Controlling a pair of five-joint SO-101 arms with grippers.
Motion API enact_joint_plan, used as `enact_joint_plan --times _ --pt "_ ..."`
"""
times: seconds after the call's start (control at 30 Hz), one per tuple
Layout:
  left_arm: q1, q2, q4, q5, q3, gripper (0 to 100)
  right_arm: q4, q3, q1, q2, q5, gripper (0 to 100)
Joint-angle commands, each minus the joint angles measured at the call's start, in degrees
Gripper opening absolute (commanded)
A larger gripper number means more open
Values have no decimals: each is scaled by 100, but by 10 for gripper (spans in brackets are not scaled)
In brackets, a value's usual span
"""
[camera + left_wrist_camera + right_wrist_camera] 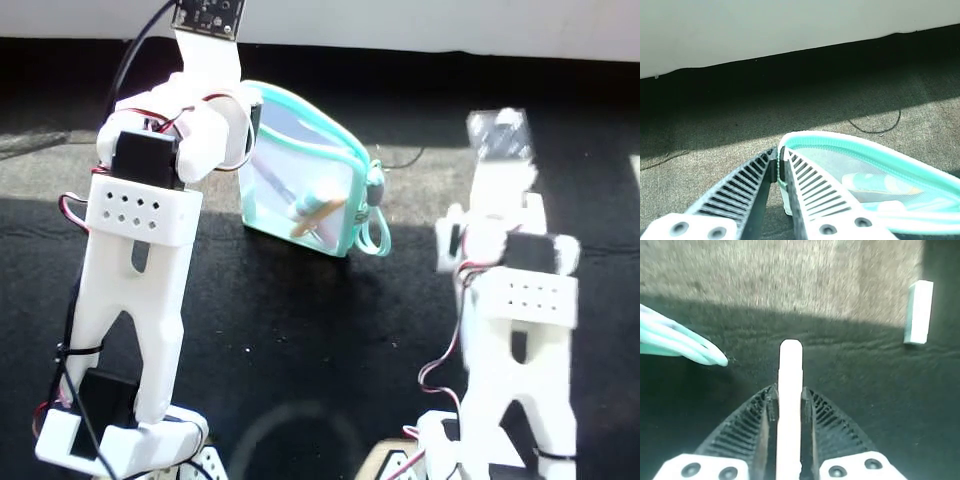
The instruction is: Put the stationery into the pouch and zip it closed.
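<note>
One mint-green pouch [300,165] is stood upright on the dark table [300,340], near the left arm. Its rim is pinched by the left gripper [778,152], whose fingers are pressed together on it. At least two stationery items [318,212] are seen inside, through the mesh. One white stick [790,355] is clamped between the fingers of the right gripper [789,390]. One white block [918,312] is laid on the table, apart from it.

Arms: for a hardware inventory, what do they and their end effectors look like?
The left arm and right arm are white plastic shells with black servo blocks, rows of small round holes, and thin red, black and white wires. The left end effector and right end effector have black ribbed fingers on white bases with screw holes.
</note>
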Motion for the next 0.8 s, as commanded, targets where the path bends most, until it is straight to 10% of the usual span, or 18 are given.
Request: enact_joint_plan --times 0.0,0.77 --pt "31 57 -18 -44 31 14 -963 1305 -22 -207 0 6" --pt "312 57 18 -44 75 14 -1182 760 505 2527 703 11"
